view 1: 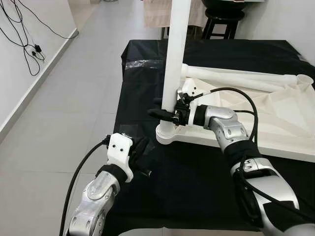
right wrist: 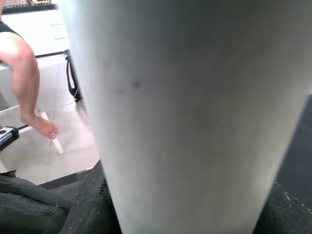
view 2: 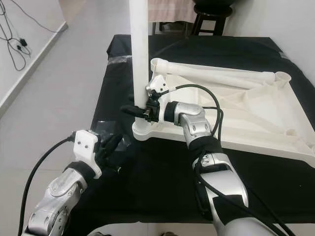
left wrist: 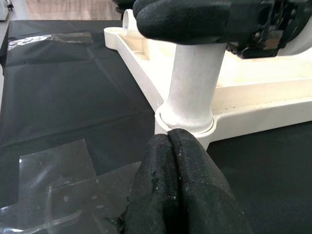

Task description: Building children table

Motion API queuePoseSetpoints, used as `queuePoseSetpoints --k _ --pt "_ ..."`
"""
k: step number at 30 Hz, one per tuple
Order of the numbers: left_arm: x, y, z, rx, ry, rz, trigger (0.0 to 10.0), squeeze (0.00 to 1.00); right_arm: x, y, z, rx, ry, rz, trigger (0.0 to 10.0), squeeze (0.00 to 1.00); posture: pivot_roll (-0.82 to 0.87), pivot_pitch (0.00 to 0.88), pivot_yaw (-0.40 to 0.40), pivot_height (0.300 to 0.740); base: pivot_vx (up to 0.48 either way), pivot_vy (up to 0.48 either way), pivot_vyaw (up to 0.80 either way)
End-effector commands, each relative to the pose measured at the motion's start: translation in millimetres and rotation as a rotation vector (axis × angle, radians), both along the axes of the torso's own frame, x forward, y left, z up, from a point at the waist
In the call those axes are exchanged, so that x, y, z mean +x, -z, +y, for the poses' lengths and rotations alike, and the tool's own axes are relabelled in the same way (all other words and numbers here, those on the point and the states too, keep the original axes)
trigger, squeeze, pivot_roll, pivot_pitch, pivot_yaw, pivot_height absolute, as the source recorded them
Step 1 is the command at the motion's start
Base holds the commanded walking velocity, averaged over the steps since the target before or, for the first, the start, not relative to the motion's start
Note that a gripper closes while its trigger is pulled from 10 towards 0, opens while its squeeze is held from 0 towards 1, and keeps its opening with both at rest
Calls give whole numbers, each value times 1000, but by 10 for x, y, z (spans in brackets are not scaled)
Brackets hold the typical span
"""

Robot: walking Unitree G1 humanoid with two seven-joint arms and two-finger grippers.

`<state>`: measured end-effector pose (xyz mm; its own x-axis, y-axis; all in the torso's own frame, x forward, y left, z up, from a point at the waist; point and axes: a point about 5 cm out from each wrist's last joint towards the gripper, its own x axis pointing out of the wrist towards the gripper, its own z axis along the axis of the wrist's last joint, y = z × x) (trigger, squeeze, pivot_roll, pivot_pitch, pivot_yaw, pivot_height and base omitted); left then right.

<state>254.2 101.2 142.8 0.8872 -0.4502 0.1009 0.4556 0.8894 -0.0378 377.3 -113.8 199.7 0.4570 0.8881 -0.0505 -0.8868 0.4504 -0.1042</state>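
Note:
A white children's tabletop [view 1: 275,118] lies upside down on a black-covered table [view 1: 147,83]. One white leg [view 1: 176,59] stands upright in the corner socket [view 1: 167,133] nearest me. My right gripper [view 1: 165,112] is shut on that leg just above the socket; the leg [right wrist: 195,112] is right in front of the right wrist camera. More white legs [view 1: 236,78] lie loose on the tabletop. My left gripper [view 1: 142,157] rests on the black cloth short of the socket, fingers [left wrist: 178,185] pressed together and holding nothing.
Clear tape patches [view 1: 140,64] shine on the black cloth. A black stool [view 1: 221,22] stands beyond the table. Grey tiled floor [view 1: 74,98] runs along the left, with cables [view 1: 27,49] by the white wall. A person's bare leg and foot [right wrist: 29,87] are nearby.

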Motion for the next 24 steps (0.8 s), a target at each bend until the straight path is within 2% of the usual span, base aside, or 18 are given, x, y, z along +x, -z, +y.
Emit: queuePoseSetpoints --k 1,3,4,5,6,7,8,9,10,11,12,13,16,17,19,20,24 --pt "-20 9 20 2 -7 -2 10000 0 -14 309 -85 -20 168 87 0 0 48 149 -26 740 0 0 0" --pt "-20 9 20 2 -7 -2 10000 0 -14 309 -85 -20 168 87 0 0 48 149 -26 740 0 0 0" --pt "-21 8 33 3 -8 -2 10000 0 -31 469 -74 -34 370 102 0 0 41 154 -28 740 0 0 0" --pt "-21 8 33 3 -8 -2 10000 0 -31 469 -74 -34 370 102 0 0 41 154 -28 740 0 0 0" --pt "-21 8 40 3 -9 -2 10000 0 -50 537 -63 -36 461 104 0 0 41 154 -28 740 0 0 0" --pt "-20 5 50 3 -9 -2 10000 0 -203 692 51 13 614 160 0 0 41 159 -23 740 0 0 0" --pt "-20 5 50 3 -9 -2 10000 0 -203 692 51 13 614 160 0 0 41 159 -23 740 0 0 0" --pt "-14 3 60 4 -9 -1 10000 0 -356 757 152 51 696 179 0 0 42 161 -17 740 0 0 0" --pt "-8 4 69 5 -7 -1 10000 0 -468 756 215 51 747 155 0 0 36 157 -9 740 0 0 0" --pt "-1 8 75 8 -5 0 10000 0 -493 707 270 48 750 108 0 0 20 147 4 740 0 0 0" --pt "-1 8 75 8 -5 0 10000 0 -493 707 270 48 750 108 0 0 20 147 4 740 0 0 0" --pt "9 14 77 9 -2 2 10000 0 -426 670 294 42 737 80 0 0 30 144 2 740 0 0 0" --pt "15 16 69 11 5 3 10000 0 -366 685 280 42 738 99 0 0 30 144 2 740 0 0 0" --pt "16 16 70 14 6 3 10000 0 -329 677 280 32 732 95 10000 0 38 139 -1 740 0 0 0" --pt "15 16 74 16 0 1 10000 0 -272 620 276 42 718 73 10000 0 41 139 1 740 0 0 0" --pt "13 16 79 15 -8 1 10000 0 -244 543 295 69 666 59 10000 1000 42 137 0 740 0 0 0" --pt "12 15 80 16 -9 0 10000 0 -209 471 298 83 613 49 10000 1000 43 138 -3 740 0 0 0"
